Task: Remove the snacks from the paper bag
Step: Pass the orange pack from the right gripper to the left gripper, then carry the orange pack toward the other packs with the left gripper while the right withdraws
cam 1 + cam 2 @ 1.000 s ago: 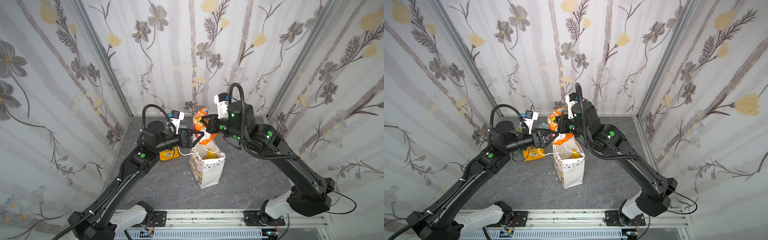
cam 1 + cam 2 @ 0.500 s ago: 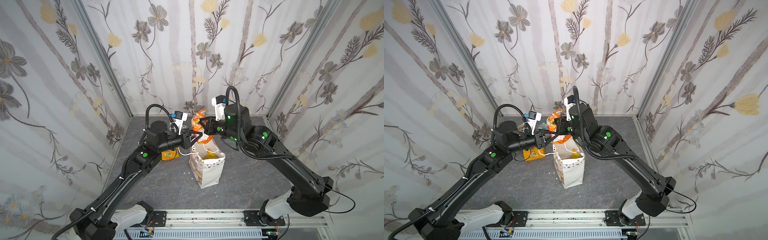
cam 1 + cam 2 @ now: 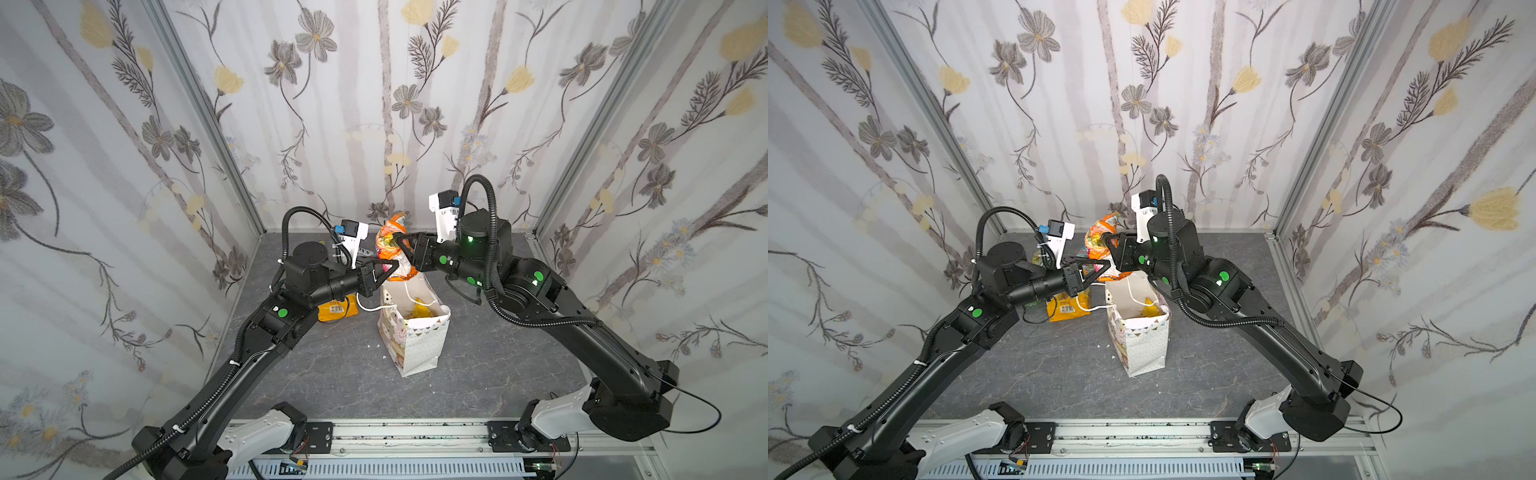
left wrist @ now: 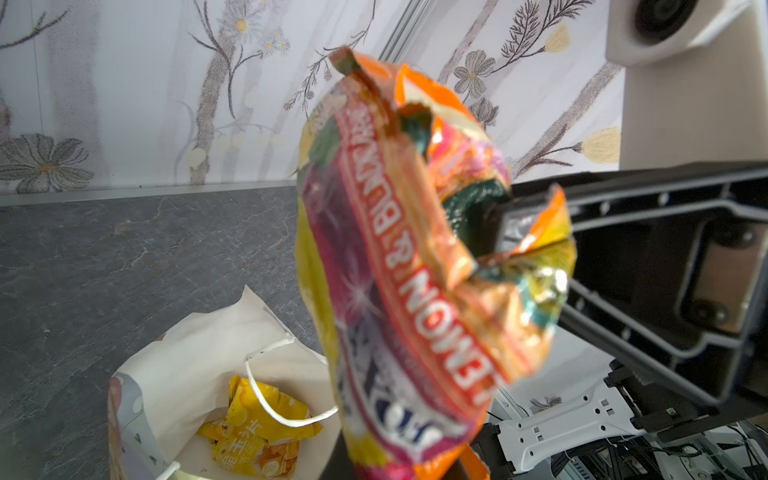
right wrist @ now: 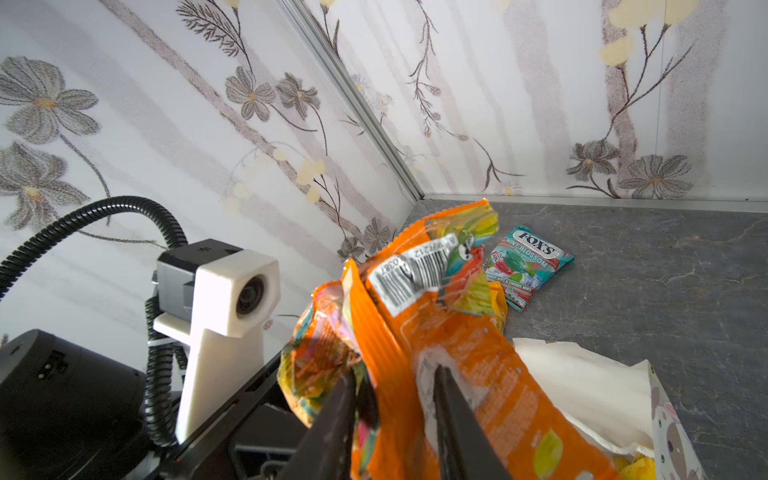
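One white paper bag (image 3: 415,345) with two white cord handles (image 3: 368,308). At least five crinkly plastic snack packets (image 3: 1100,243): one orange packet (image 3: 390,245) aloft, one yellow packet (image 4: 257,436) inside the bag, one orange-yellow packet, one teal packet and one partly hidden green packet on the worktop (image 3: 332,382).

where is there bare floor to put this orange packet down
Bare, for the orange packet: the floor between the paper bag and the front rail, and right of the bag under the right arm. Crowded: left of the bag, a yellow packet; back by the wall, the FOX'S packet.
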`<state>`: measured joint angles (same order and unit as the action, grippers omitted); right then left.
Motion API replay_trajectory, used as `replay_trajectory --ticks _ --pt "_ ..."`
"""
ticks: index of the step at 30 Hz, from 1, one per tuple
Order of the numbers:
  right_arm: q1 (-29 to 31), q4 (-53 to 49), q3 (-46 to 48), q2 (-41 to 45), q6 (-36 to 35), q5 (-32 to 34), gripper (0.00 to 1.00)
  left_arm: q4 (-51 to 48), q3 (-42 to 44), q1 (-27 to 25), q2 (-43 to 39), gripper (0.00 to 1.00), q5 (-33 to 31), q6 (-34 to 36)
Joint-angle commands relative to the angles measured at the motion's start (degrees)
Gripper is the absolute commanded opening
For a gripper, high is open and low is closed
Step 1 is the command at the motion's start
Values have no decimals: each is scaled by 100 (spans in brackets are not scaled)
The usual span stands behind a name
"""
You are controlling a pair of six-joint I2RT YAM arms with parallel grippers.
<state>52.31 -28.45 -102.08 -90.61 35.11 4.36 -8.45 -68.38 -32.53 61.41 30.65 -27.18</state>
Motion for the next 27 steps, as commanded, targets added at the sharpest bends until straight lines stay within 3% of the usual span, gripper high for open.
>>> replay_trajectory --ticks 1,8,15,20,27 --pt "7 668 137 176 14 -115 39 176 -123 -4 -97 0 -42 153" --pt "-1 1276 581 650 -308 -170 71 98 -198 2 -358 0 -178 391" --pt "-76 2423 1784 1561 -471 176 98 -77 -50 5 -777 0 -756 850" --pt "-341 3085 2768 2183 -121 504 99 -110 392 9 -1246 0 -1595 1168" --pt "-766 3158 3264 2320 299 136 99 -287 1016 2 -1771 0 -2667 1537"
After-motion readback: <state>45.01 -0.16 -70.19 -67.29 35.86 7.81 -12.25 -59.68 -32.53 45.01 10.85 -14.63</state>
